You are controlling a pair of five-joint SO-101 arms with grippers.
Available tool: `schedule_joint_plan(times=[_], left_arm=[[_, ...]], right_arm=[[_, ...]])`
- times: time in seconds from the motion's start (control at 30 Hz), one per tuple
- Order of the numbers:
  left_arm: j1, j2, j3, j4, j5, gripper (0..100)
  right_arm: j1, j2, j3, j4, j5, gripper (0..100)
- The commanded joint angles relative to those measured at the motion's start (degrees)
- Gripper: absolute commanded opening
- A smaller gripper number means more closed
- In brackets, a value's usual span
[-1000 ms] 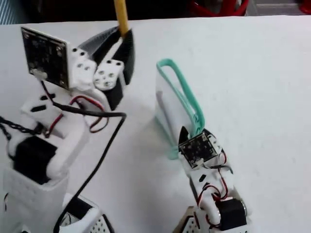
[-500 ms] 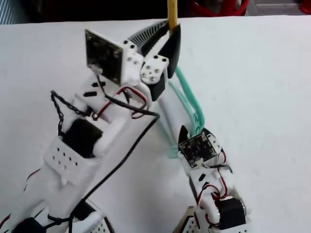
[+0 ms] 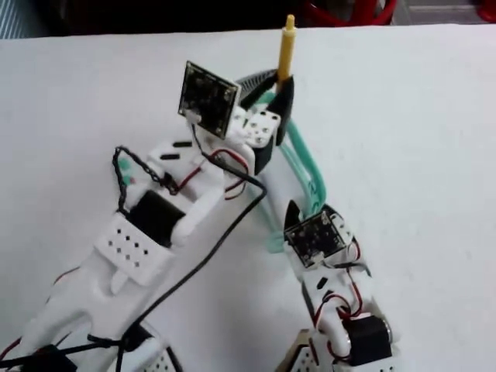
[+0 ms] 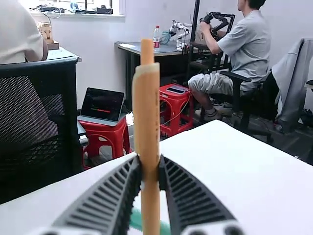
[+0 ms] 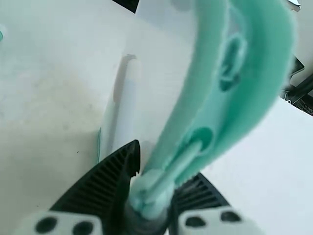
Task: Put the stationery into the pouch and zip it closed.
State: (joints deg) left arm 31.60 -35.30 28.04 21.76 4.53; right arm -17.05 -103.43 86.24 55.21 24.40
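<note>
A clear pouch with a teal zipper edge (image 3: pixel 298 167) stands on its side on the white table (image 3: pixel 411 116). My right gripper (image 3: pixel 306 213) is shut on the near end of that teal edge (image 5: pixel 215 98). My left gripper (image 3: pixel 277 94) is shut on a yellow pen (image 3: pixel 285 48), held upright right over the far end of the pouch. In the left wrist view the yellow pen (image 4: pixel 146 127) stands pinched between the black fingers (image 4: pixel 190 196), with a bit of teal (image 4: pixel 139 220) just below it.
The left arm (image 3: pixel 155 225) stretches diagonally across the table's left half, its black cable (image 3: pixel 209 256) trailing beside the pouch. Bare table lies to the right and at the far side. Red stools (image 4: pixel 110 134) and seated people are in the room beyond.
My left gripper has carried the yellow pen rightward from the table's left side and lowered it over the pouch's far end. The right gripper has stayed put on the zipper edge.
</note>
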Motion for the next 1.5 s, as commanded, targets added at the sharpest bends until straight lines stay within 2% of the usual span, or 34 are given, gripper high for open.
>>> schedule_joint_plan(times=[0.0, 0.1, 0.2, 0.4, 0.57, 0.7, 0.77, 0.87, 1.03, 1.13, 1.3, 1.47], left_arm=[[0.48, -1.19, -1.49, 4.40, 5.54, 12], [0.40, -3.21, -4.13, 12.31, 11.96, 16], [0.13, -4.62, -8.26, 17.93, 12.84, 16], [-6.29, -4.62, -12.04, 18.29, 12.84, 16], [-11.38, -0.13, -11.60, 15.30, 12.84, 16], [-20.97, 0.75, -12.13, 15.38, 12.13, 16], [-27.30, 0.04, -11.60, 15.65, 9.05, 16], [-34.15, 1.27, -11.43, 21.01, 5.19, 16], [-40.40, 10.77, -11.52, 29.89, 1.05, 16], [-43.65, 20.97, -11.52, 31.38, 1.23, 16], [-46.90, 37.23, -12.13, 31.74, 8.79, 16], [-47.34, 43.03, -14.86, 31.30, 9.58, 16]], right_arm=[[0.75, 0.31, 1.93, 0.13, 0.70, 1.8], [0.75, 0.31, 1.93, 0.13, 0.70, 1.8], [0.75, 0.31, 1.93, 0.13, 0.70, 1.8], [0.75, 0.31, 1.93, 0.13, 0.70, 1.8], [0.75, 0.31, 2.02, 0.13, 0.70, 1.8], [0.75, 0.31, 2.11, 0.13, 0.70, 1.8], [0.75, 0.31, 2.11, 0.13, 0.70, 1.8], [0.75, 0.31, 1.93, 0.13, 0.70, 1.8], [0.75, 0.31, 1.93, 0.13, 0.70, 1.8], [0.75, 0.31, 1.93, 0.22, 0.70, 1.8], [0.75, 0.31, 2.11, 0.31, 0.70, 1.8], [0.75, 0.31, 2.11, 0.40, 0.70, 1.8]])
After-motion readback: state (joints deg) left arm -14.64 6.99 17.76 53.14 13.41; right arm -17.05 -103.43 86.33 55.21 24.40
